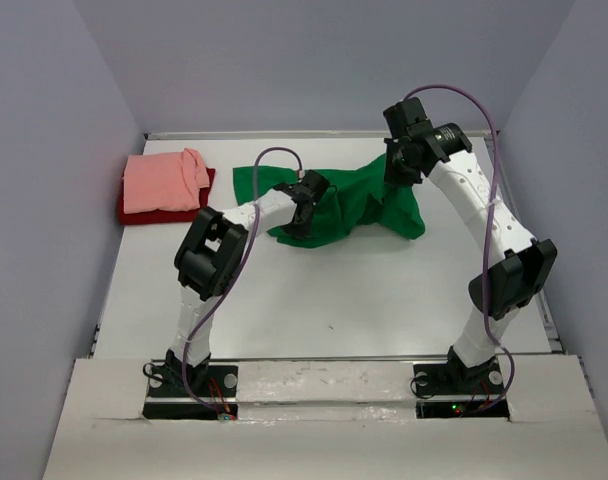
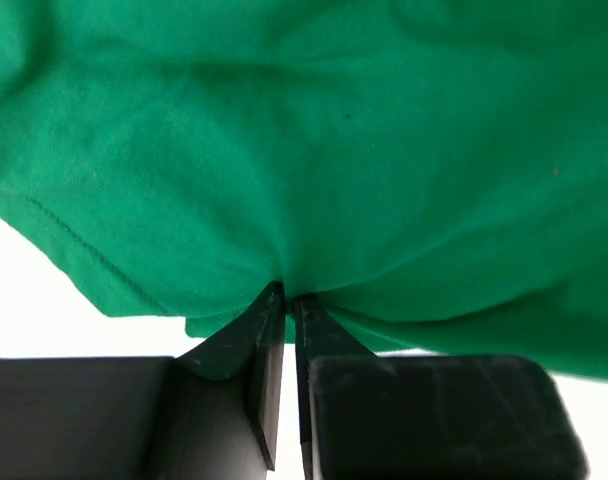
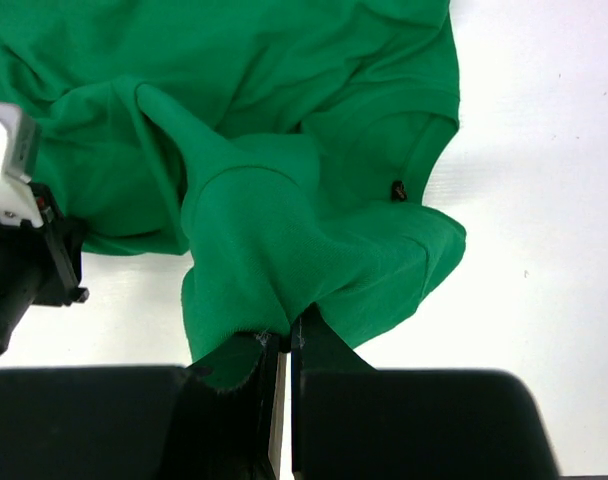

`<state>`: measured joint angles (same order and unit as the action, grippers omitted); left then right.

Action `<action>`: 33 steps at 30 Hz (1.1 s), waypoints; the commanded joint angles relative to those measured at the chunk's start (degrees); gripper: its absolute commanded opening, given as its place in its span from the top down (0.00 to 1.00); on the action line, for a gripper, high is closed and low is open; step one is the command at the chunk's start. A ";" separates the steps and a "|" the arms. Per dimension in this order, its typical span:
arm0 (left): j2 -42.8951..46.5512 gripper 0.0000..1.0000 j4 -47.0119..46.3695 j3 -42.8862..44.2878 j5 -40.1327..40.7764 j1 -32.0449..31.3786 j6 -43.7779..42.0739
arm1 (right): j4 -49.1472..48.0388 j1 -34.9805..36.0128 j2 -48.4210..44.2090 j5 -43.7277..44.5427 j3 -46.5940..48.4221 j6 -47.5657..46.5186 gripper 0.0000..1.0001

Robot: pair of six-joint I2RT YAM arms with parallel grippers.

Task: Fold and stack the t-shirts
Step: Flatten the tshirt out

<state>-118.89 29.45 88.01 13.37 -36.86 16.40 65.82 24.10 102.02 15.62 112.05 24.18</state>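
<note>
Salmon pink shirt (image 1: 164,182) lies folded on the dark red shirt (image 1: 134,213) at the table's (image 1: 334,300) far left corner. Green shirt (image 1: 369,205) lies crumpled toward the far edge, around its middle. Left gripper (image 2: 287,297) pinches a small tuck at the cloth's near edge; right gripper (image 3: 287,340) pinches a raised bunch near the collar. Likely risks: the thin tuck slipping free, or uneven pulling twisting the cloth. Collar mark (image 3: 397,189) is too small to read; no other writing shows.
</note>
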 commanded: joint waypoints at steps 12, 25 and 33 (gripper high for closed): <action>13.23 1.00 4.91 2.17 9.75 0.39 3.63 | -2.54 0.34 -4.02 -0.24 -2.71 -0.28 1.00; 39.60 1.00 19.22 5.85 17.83 -8.65 6.62 | 1.67 0.34 -14.03 11.86 -9.21 4.20 1.00; 48.83 1.00 29.78 9.20 18.28 -12.09 10.58 | 10.36 0.34 -25.54 19.53 -7.38 5.61 1.00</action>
<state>-75.26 52.07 94.56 29.41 -48.56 23.90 70.30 24.10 81.62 28.10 101.56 27.94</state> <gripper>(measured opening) 0.014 0.040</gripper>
